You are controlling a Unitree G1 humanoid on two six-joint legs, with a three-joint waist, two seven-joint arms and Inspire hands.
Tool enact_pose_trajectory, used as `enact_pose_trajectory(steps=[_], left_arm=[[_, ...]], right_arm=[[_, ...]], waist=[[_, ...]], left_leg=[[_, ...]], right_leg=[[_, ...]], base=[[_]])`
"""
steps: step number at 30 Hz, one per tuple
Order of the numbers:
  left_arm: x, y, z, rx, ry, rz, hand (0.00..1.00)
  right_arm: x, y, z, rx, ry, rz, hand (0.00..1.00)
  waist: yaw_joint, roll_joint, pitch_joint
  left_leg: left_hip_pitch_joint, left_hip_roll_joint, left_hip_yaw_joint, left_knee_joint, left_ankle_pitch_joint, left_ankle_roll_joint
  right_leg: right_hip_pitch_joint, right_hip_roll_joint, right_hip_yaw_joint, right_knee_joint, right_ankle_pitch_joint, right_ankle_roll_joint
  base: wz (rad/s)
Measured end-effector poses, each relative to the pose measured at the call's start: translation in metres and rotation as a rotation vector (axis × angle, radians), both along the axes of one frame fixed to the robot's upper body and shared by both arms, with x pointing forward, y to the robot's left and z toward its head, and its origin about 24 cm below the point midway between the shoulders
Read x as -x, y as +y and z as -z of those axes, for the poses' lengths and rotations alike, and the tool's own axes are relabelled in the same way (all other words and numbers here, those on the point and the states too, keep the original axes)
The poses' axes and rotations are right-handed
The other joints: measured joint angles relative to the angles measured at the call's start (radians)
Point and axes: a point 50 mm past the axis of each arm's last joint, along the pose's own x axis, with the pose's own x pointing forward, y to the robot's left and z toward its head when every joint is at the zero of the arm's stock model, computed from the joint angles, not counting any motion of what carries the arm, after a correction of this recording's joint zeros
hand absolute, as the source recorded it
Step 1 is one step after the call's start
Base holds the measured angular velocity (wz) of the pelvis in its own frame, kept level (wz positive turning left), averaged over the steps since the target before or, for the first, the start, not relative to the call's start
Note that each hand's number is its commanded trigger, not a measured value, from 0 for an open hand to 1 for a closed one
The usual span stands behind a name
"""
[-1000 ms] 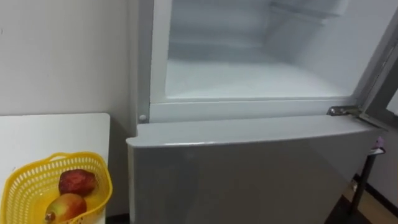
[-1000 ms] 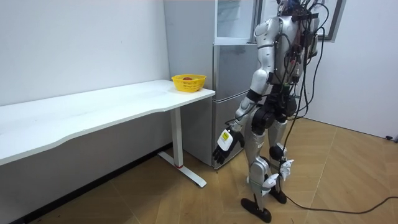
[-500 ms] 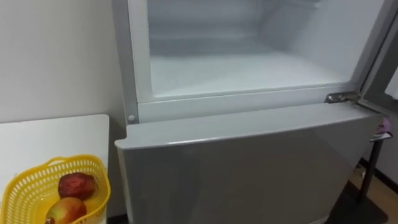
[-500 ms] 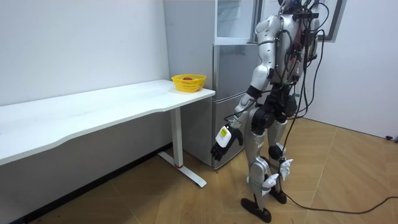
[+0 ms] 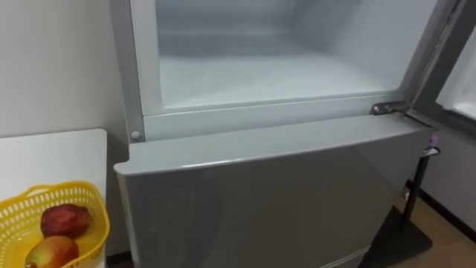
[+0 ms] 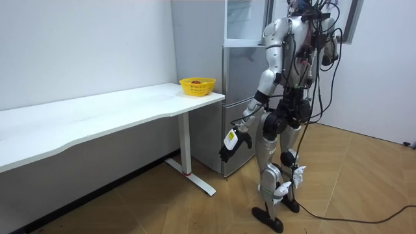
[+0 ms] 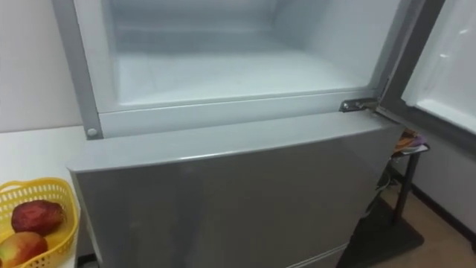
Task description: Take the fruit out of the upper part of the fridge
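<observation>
1. Two fruits lie in the yellow basket on the counter, left of the open upper fridge; they look like what was fetched from it.
2. The left hand hangs low before the thigh, fingers loose, holding nothing.
3. Closing probably comes next: face the door swung out on the right and press its edge steadily with flat fingers.
4. Since a second ago the head has turned right, so fridge and basket sit further left in view. The left hand has swung slightly forward.

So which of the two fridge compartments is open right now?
The upper compartment: its white inside shows, while the grey lower door beneath it is shut.
</observation>
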Motion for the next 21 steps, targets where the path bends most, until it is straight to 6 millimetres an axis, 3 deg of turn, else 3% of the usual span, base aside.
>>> enact_pose_trajectory(steps=[13,21], left_arm=[[0.001,0.000,-0.001,-0.052,-0.068,-0.018,0.00],[-0.002,-0.002,-0.002,-0.076,-0.123,-0.036,0.00]], right_arm=[[0.001,0.050,-0.001,0.042,0.034,-0.233,0.00],[0.000,0.066,0.002,0.037,0.041,-0.304,0.00]], waist=[[-0.022,-0.008,0.0044],[-0.021,-0.006,0.0032]], left_leg=[[-0.004,0.016,0.000,0.003,0.007,-0.013],[-0.004,0.026,-0.007,0.004,0.015,-0.025]], right_leg=[[-0.024,0.017,0.017,0.019,0.014,-0.022],[-0.016,0.027,0.013,0.015,0.028,-0.033]], base=[[-0.08],[0.00]])
